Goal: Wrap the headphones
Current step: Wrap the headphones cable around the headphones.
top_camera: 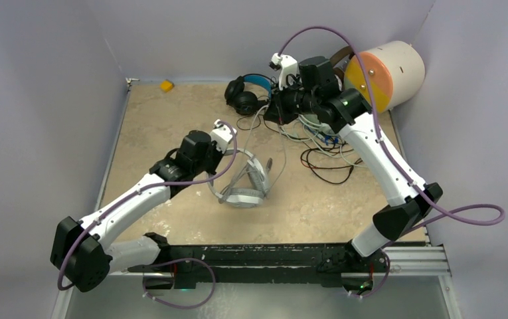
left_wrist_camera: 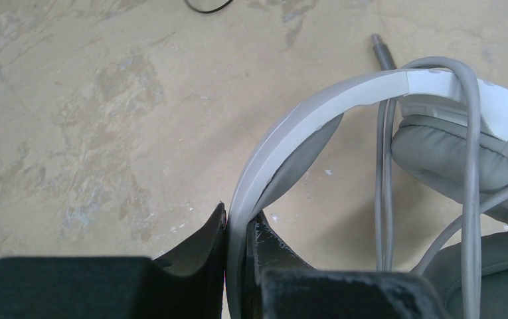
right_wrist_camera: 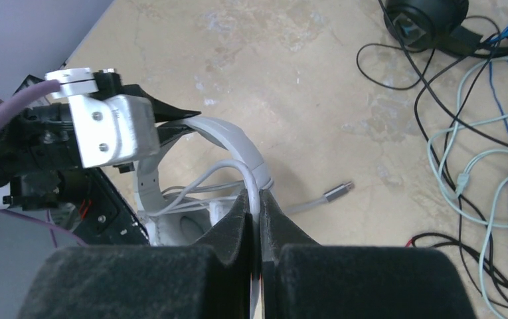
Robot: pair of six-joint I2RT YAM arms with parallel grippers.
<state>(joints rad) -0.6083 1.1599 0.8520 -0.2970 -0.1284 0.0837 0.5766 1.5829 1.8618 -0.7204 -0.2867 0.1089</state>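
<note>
1. Left gripper [left_wrist_camera: 239, 214]: jaws closed on the headband of the white-grey headset [left_wrist_camera: 317, 109]. The band runs edge-on between the two fingers. Both wrist views show this contact clearly.
2. Right gripper [right_wrist_camera: 256, 195]: jaws pinched tight on the headset's grey cable [right_wrist_camera: 228, 163]. That is clear in the right wrist view. From the top view the grip itself can't be read, as the wrist hides it.
3. Left wrist view adds that the cable is draped over the headband and hangs in several strands past the grey ear cushion [left_wrist_camera: 443, 149].
4. Right wrist view adds the free end of the cable. Its metal plug [right_wrist_camera: 338, 192] hangs above the table [top_camera: 165, 126], just beyond the headband. It also shows the left gripper clamped on the far side of the band.
5. Top view gives the layout. The white-grey headset sits mid-table beside the left gripper. The right gripper is further back, with the thin cable strung between it and the headset.
6. Around the right gripper:
   - a black headset with blue headband [top_camera: 246, 96] at the back;
   - a tangle of loose cables [right_wrist_camera: 490, 146] beside it.
7. Top view only: a cream cylinder [top_camera: 390, 70] in the back right corner and a yellow block [top_camera: 166, 85] at the back left edge.
</note>
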